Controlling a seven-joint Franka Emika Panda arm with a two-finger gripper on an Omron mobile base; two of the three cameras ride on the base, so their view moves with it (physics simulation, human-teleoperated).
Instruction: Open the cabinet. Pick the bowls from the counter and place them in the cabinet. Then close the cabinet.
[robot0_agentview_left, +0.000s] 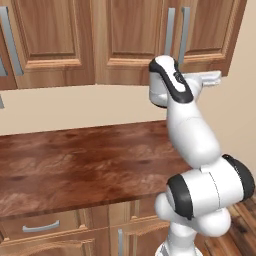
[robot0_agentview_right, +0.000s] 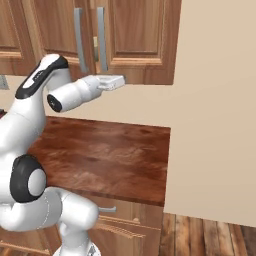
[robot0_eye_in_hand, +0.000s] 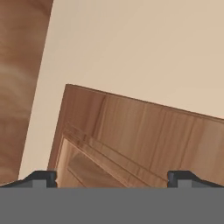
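1. The end effector (robot0_eye_in_hand: 112, 177) is released: in the hand view its two dark fingertips (robot0_eye_in_hand: 41, 177) stand far apart at the bottom edge, with nothing between them.
2. In the right base view the white hand (robot0_agentview_right: 107, 82) is raised in front of the cabinet (robot0_agentview_right: 135, 35), just below the lower ends of the two grey bar handles (robot0_agentview_right: 90, 40) that meet at the centre.
3. In the left base view the hand (robot0_agentview_left: 207, 78) pokes out at 3 o'clock from behind the arm's (robot0_agentview_left: 192, 135) upper joint, level with the cabinet's (robot0_agentview_left: 130, 35) bottom edge.
4. The left cabinet door of the pair is slightly ajar; the handles (robot0_agentview_left: 177, 32) are upright and side by side, and the hand is near them, though contact cannot be told.
5. In the hand view the cabinet's underside and lower door panel (robot0_eye_in_hand: 131, 140) fill the lower middle, with beige wall (robot0_eye_in_hand: 144, 48) from 12 to 3 o'clock above it.
6. The reddish-brown tabletop (robot0_agentview_left: 85, 165) runs below the cabinet, from 9 o'clock toward the centre of the left base view.
7. In the right base view the tabletop (robot0_agentview_right: 115, 155) ends at a beige wall panel (robot0_agentview_right: 215, 110) at 3 o'clock.
8. Low drawer units with grey handles (robot0_agentview_left: 40, 227) sit under the tabletop at 7 o'clock in the left base view.
9. Wood-plank floor (robot0_agentview_right: 210, 235) shows at 5 o'clock in the right base view.
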